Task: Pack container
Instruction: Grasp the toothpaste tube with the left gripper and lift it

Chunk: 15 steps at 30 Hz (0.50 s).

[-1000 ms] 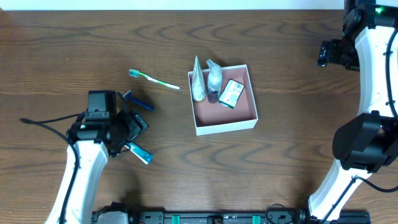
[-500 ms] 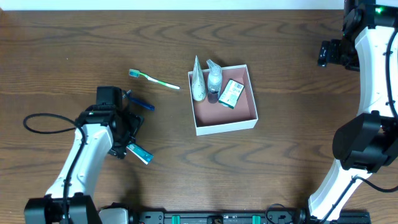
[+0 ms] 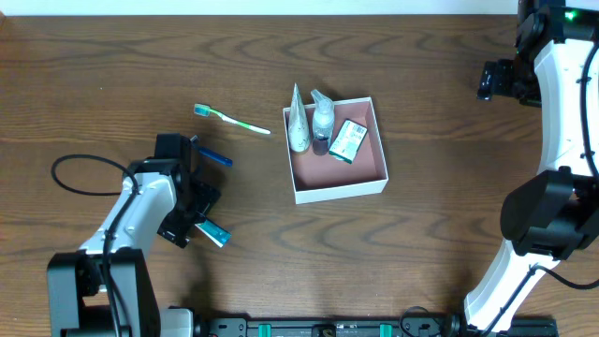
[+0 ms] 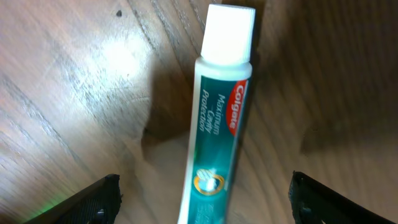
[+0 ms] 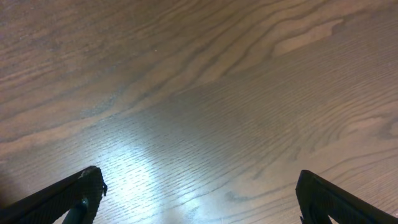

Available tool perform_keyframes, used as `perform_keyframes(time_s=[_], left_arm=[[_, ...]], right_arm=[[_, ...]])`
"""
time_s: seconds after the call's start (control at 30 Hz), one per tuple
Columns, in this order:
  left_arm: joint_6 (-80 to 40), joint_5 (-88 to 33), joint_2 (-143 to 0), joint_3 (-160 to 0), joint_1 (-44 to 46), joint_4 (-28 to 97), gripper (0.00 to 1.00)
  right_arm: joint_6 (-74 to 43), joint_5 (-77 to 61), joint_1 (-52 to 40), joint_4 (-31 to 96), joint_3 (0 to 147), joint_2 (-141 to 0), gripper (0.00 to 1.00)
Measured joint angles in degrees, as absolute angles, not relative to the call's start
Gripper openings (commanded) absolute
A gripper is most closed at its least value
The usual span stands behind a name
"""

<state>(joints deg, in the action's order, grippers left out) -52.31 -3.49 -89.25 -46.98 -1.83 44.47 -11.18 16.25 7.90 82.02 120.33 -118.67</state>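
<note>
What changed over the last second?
The left gripper turned and came down, toward the table. It is open astride the toothpaste tube, which is not gripped. Nothing was taken or released. The toothbrush, blue item, container and right arm stayed put.

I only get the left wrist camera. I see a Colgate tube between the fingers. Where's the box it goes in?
Observer: The container is on the table, off to the right of the left gripper and apart from it.
Operator: Is anything inside already?
Observer: Yes: a white tube, a small bottle and a green-and-white packet.
Operator: What else is left outside?
Observer: A green-and-white toothbrush and a blue item, both lying left of the container.
</note>
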Motion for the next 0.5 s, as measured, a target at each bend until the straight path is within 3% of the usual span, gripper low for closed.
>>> perform_keyframes(time_s=[0.23,0.5], left_arm=[[-49.3,-1.7,-92.5,-47.0,-1.8,42.8,0.56],[-48.1,-1.6,-94.0,-47.3,-1.8,41.5,0.36]], right_arm=[[-11.2,16.3,7.9,82.0,120.3,-118.7,0.99],[-11.2,16.3,7.9,82.0,120.3,-118.7,0.99]])
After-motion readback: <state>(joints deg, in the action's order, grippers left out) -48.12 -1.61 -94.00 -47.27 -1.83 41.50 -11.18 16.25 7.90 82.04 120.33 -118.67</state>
